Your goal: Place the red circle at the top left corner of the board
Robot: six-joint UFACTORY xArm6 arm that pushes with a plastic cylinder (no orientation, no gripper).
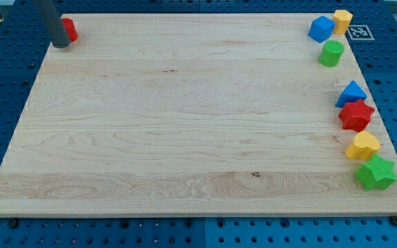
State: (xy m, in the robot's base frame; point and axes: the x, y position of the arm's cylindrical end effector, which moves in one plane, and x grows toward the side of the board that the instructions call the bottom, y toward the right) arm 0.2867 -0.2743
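Observation:
The red circle point(70, 29) lies at the top left corner of the wooden board point(185, 117), partly hidden behind my rod. My tip point(60, 45) rests on the board at that corner, just left of and touching or nearly touching the red circle.
Along the view's right edge lie a blue block point(320, 29), a yellow block point(342, 20), a green cylinder point(331, 53), a blue triangle point(351, 93), a red star point(356, 116), a yellow heart point(362, 146) and a green star point(375, 173). A blue pegboard surrounds the board.

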